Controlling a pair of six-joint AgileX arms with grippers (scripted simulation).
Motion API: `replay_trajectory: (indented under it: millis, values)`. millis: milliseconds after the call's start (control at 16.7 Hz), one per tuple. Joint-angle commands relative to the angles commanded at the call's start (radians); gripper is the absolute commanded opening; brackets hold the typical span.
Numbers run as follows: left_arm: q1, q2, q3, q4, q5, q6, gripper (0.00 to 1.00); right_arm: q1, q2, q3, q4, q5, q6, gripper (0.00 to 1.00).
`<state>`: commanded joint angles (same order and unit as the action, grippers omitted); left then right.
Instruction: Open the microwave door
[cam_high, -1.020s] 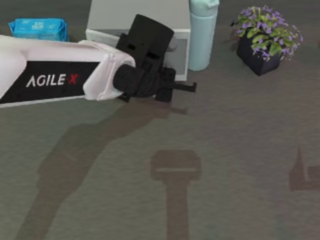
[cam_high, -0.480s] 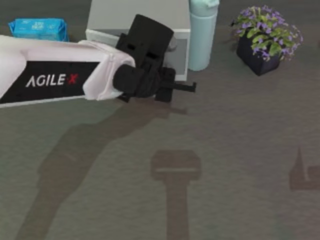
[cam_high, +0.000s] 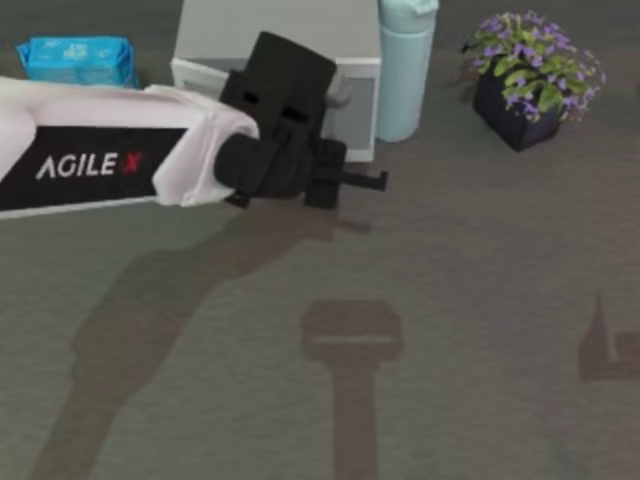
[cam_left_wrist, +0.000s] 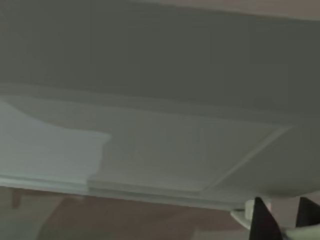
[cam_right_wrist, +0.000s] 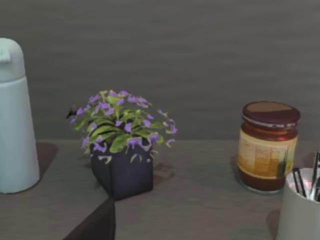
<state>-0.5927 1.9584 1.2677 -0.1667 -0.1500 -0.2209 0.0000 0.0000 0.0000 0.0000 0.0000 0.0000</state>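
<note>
Left gripper (cam_high: 345, 100) presses against the microwave door (cam_high: 210, 78) at the surface's far edge; whether it's clamped, I cannot tell. Rigid hinged panel, best pulled by its bar handle

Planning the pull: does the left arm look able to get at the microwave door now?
Probably yes: the left gripper is already at the microwave door front, nothing between them. Whether its fingers hold the handle is hidden.
</note>
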Motion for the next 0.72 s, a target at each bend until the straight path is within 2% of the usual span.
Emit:
replay_trajectory:
  millis: [180,720]
  values:
    - [0.008,-0.01,-0.025,0.006,0.016,0.024,0.0,0.0,0.0,0.0,0.0,0.0,0.0,1.0]
    - [0.008,-0.01,-0.025,0.006,0.016,0.024,0.0,0.0,0.0,0.0,0.0,0.0,0.0,1.0]
